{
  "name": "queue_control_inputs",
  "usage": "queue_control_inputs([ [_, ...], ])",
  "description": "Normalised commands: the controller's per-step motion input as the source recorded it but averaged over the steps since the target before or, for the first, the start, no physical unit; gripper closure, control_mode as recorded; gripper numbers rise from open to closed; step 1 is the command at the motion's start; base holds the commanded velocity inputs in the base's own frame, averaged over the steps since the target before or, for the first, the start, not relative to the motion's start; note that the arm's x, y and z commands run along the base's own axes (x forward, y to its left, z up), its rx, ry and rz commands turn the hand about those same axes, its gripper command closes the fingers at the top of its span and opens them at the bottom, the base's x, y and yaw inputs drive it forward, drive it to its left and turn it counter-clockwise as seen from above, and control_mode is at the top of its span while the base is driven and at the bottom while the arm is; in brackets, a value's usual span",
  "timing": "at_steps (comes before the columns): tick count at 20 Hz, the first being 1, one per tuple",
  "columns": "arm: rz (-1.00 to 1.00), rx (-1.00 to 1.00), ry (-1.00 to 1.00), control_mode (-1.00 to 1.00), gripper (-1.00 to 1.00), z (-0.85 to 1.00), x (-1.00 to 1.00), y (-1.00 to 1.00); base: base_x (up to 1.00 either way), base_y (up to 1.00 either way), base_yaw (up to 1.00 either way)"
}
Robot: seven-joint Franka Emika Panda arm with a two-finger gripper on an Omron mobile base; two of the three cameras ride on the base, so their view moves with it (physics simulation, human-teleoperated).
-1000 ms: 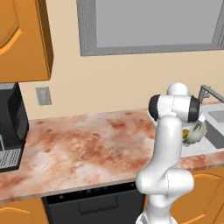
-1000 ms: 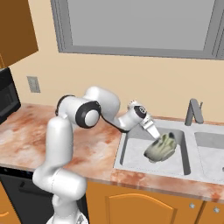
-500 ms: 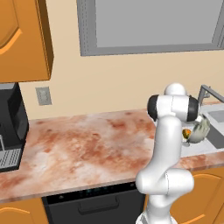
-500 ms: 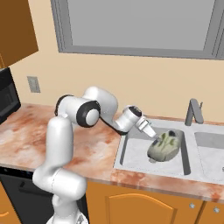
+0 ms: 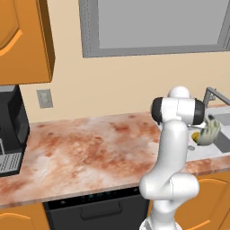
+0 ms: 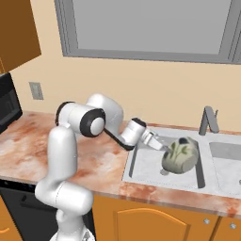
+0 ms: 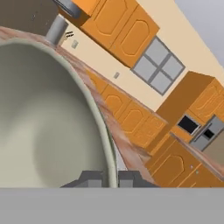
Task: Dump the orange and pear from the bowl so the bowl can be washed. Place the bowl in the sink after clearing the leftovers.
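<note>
The pale grey-green bowl (image 6: 179, 156) hangs tipped on its side over the left basin of the sink (image 6: 143, 170). My gripper (image 6: 163, 147) is shut on its rim, reaching in from the left. In the hand view the rim runs between the fingertips (image 7: 89, 179), and the bowl's off-white inside (image 7: 39, 127) looks bare. From the left base view the bowl (image 5: 208, 132) shows past my arm, with a small yellow-green patch (image 5: 196, 135) beside it that may be the pear. The orange is hidden.
The grey faucet (image 6: 207, 120) stands behind the sink, with the right basin (image 6: 226, 162) beyond a divider. A marbled counter (image 5: 90, 152) stretches left to a black coffee machine (image 5: 9, 130). Wooden cabinets hang above, and a window sits over the counter.
My hand has dropped a little toward the left basin. The bowl has swung up a little to the right and tipped further onto its side.
</note>
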Motion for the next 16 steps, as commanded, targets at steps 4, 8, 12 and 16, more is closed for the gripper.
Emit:
queue_control_inputs([
  [4, 0.11, -0.24, 0.01, -1.00, 1.00, 0.00, 0.00, 0.44, 0.00, 0.00, 0.00],
  [8, 0.00, 0.00, 0.00, -1.00, 1.00, 0.00, 0.00, 0.03, 0.00, 0.00, 0.00],
  [12, 0.06, -0.13, 0.00, -1.00, 1.00, 0.00, -0.07, 0.32, 0.00, 0.00, 0.00],
  [16, 0.00, 0.00, -0.01, -1.00, 1.00, 0.01, 0.00, 0.00, 0.00, 0.00, 0.00],
])
